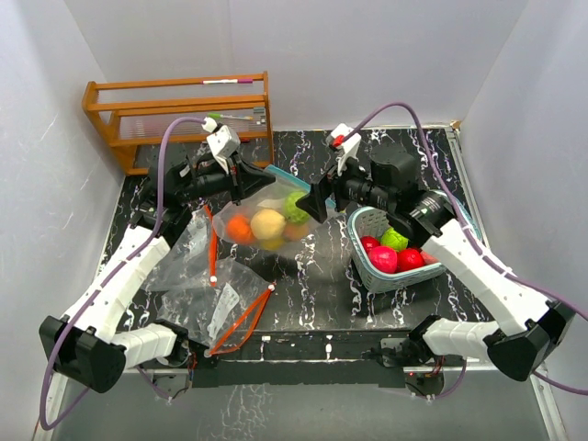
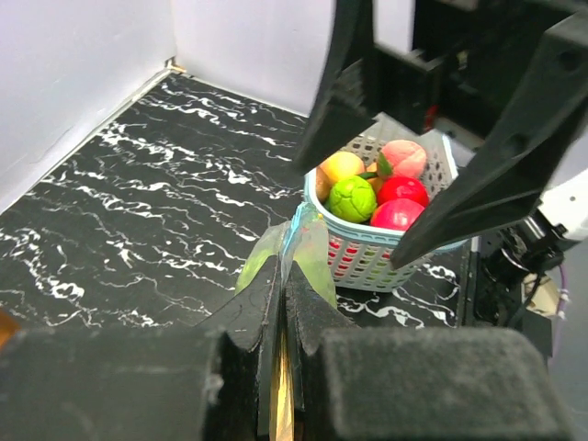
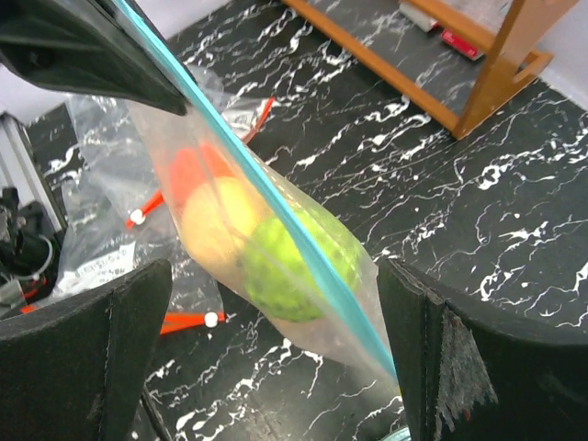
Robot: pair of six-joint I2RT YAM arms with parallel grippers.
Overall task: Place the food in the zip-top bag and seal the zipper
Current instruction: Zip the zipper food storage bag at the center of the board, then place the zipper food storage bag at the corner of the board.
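Well, the left gripper [image 2: 280, 276] is pressed tight together on the top edge of the zip-top bag [image 1: 257, 197]. It pinches the blue zipper strip [image 3: 276, 211] at its back-left end and holds the bag up over the black marbled table [image 1: 312, 285]. Whether the bag's bottom rests on the table, I cannot tell.

The right gripper [image 1: 312, 204] stands spread wide at the bag's other end, one finger on either side of the plastic (I can't make out whether either finger touches it).

Through the clear film I can see several pieces of food inside. An orange piece [image 1: 241, 228], a peach-yellow piece [image 1: 267, 223] in the middle and a green piece [image 1: 295, 207] nearest the right gripper are crowded together, sagging low in the bag.

More food sits in the teal basket [image 1: 367, 276] just to the right of the bag, under the right arm: red, pink, green, yellow and peach pieces heaped to its rim.

On the table by the left arm lie a few loose clear bags [image 1: 184, 266] with red zippers. A wooden rack [image 1: 175, 101] stands in the back-left corner.
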